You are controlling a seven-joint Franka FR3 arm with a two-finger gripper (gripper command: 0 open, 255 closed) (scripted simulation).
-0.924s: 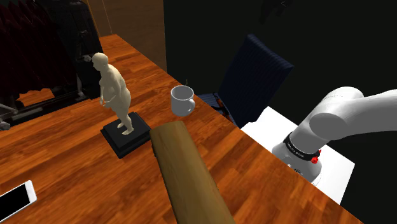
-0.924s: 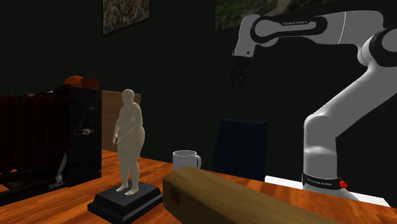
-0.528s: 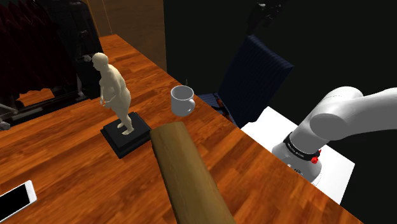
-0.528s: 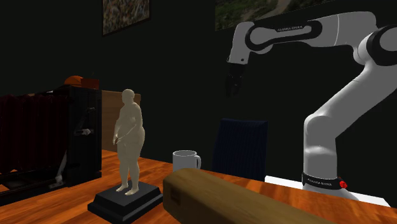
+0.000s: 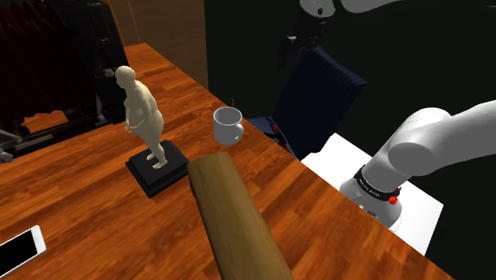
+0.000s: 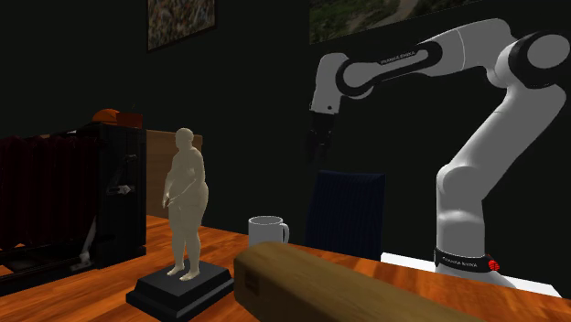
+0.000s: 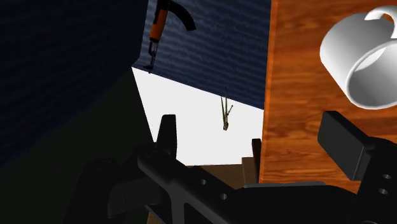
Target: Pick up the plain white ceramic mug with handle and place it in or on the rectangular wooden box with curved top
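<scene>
My gripper [image 6: 319, 157] hangs high above the chair [image 5: 318, 91], fingers apart and holding nothing, well apart from the mug [image 5: 228, 125]. The mug stands upright on the table [image 5: 71, 183], near the edge by the chair, with the statue [image 5: 143, 111] on its other side and the end of the box [image 5: 234, 215] nearby. I judge it light, rigid and smooth, likely slippery, and liable to chip if knocked or dropped. I'd come straight down and pinch its wall at the rim, one finger inside, away from the handle, closing gently.
</scene>
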